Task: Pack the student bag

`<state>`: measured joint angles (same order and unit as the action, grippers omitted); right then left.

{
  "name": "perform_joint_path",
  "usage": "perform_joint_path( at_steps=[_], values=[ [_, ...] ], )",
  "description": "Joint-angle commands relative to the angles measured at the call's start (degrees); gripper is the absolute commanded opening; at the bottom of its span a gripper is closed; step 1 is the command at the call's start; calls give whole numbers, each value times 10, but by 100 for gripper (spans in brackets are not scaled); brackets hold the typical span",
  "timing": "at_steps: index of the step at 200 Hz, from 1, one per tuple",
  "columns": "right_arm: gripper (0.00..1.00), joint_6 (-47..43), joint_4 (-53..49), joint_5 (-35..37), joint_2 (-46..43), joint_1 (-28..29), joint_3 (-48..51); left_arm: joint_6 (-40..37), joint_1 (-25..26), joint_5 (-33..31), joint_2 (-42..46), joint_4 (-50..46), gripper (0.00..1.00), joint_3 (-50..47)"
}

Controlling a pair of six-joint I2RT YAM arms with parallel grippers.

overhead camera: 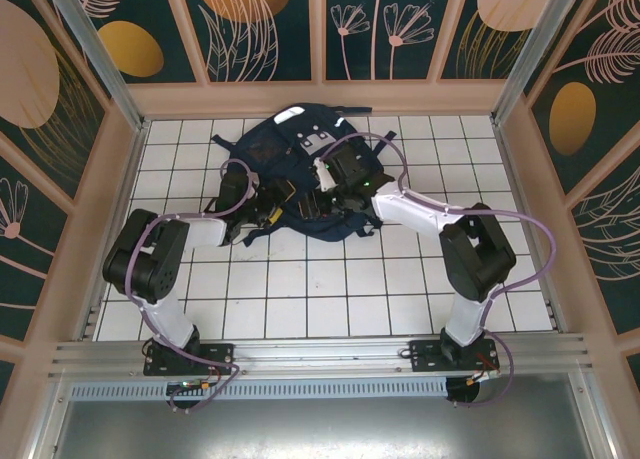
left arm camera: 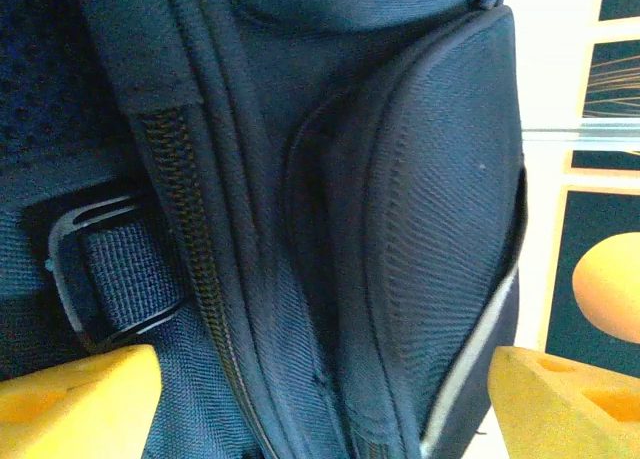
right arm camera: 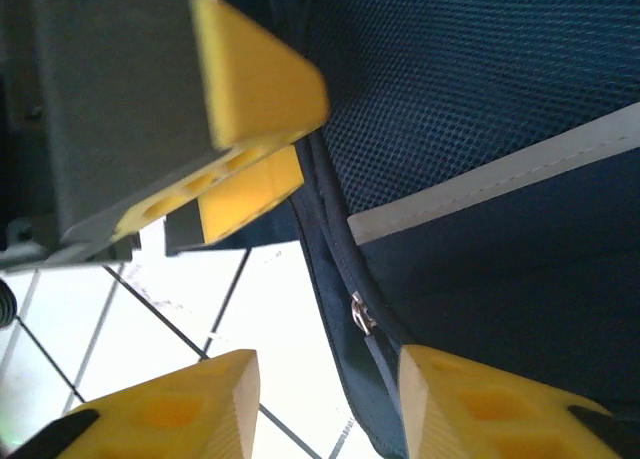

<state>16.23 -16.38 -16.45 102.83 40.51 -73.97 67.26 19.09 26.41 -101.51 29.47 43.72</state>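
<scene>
Looking down on the student bag (overhead camera: 292, 151), sprawled navy and white-striped toward 12 o'clock of the white-tiled desk (overhead camera: 300, 299), with dark straps trailing toward 6. Reaching in from the bag's 8 o'clock with the left pincer (left arm camera: 320, 384), yellow fingers (left arm camera: 80, 404) spread wide to either side of a padded side pocket (left arm camera: 440, 209), not visibly squeezing it; noting a zip (left arm camera: 190, 229) at 9 o'clock of that pocket and a strap buckle (left arm camera: 100, 279) beyond. Coming in from the bag's 4 o'clock with the right pincer (right arm camera: 328, 379), parted partway and pinching nothing, the bag's edge and a metal zip pull (right arm camera: 362, 314) just above the gap, a white stripe (right arm camera: 500, 179) crossing the mesh fabric toward 2 o'clock.
</scene>
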Motion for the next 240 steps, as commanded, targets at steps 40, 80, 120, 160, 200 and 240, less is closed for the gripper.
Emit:
perform_joint_path(
  at_steps=[40, 80, 120, 160, 200, 240],
  values=[
    [43, -26, -58, 122, 45, 41, -35, 7, 1, -6, -2, 32, 85, 9],
    [38, -42, -73, 185, 78, 48, -53, 6, 1, -1, -2, 33, 85, 9],
    [32, -64, -95, 230, 111, 66, -77, 7, 1, -2, 3, 33, 85, 8],
    [0, -72, -91, 239, 106, 68, -60, 7, 1, -3, -1, 30, 85, 15],
    [0, -68, -47, 180, 76, 65, -47, 33, 2, 28, -6, 50, 98, 25],
    [0, -30, 22, 20, 28, 36, -35, 3, 12, 27, -21, 27, 98, 55]
  ],
)
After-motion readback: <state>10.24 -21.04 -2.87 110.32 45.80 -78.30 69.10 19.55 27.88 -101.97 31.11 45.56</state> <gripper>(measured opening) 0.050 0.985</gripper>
